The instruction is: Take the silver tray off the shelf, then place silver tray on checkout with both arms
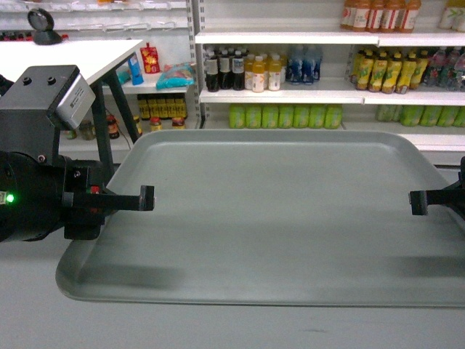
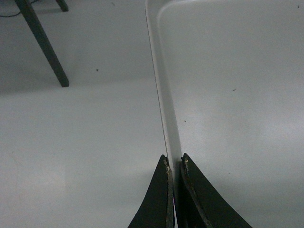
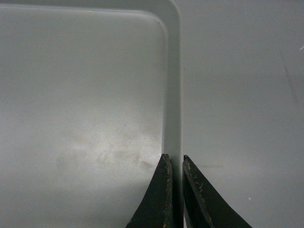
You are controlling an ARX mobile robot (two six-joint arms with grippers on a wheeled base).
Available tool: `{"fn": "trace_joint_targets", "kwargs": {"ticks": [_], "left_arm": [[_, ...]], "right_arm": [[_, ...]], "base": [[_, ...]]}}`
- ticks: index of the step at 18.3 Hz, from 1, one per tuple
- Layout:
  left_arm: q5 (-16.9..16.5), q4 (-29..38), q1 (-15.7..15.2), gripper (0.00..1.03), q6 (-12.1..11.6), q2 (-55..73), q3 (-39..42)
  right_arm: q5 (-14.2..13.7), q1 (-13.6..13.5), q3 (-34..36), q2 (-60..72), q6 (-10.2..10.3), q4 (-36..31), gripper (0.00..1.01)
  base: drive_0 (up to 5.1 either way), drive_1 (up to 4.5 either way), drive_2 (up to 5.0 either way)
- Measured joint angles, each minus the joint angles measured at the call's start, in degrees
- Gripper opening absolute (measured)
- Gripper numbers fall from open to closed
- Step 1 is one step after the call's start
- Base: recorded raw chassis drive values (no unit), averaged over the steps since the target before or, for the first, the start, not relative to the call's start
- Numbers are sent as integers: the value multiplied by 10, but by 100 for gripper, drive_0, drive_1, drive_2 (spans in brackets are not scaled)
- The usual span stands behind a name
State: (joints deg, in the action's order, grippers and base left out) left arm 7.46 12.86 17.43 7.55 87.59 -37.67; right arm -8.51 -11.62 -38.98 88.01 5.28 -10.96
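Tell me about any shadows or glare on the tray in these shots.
Head view: soft gripper shadows on the silver tray. Left wrist view: soft pale sheen on the tray at right. Right wrist view: dull mottled sheen by the right gripper.

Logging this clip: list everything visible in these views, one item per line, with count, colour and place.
silver tray: one, matte grey-silver, centre foreground, held at both side rims, nothing on it.
checkout: one white counter on dark legs, upper left, beyond the tray.
black camera: one, on the counter's far end.
shelf: several white boards, background.
drink bottles: many; orange, yellow, green, dark, blue; in rows on the boards.
floor: pale grey, below the tray.
left gripper: one, black, shut on the tray's left rim.
right gripper: one, black, shut on the tray's right rim.
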Motion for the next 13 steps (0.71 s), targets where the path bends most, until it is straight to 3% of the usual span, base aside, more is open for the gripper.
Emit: {"fn": "trace_joint_targets", "kwargs": {"ticks": [13], "left_arm": [[0,1,0,3,0,0,0]], "right_arm": [[0,0,0,0,0,0,3]], "base": [[-501,244,244]]}}
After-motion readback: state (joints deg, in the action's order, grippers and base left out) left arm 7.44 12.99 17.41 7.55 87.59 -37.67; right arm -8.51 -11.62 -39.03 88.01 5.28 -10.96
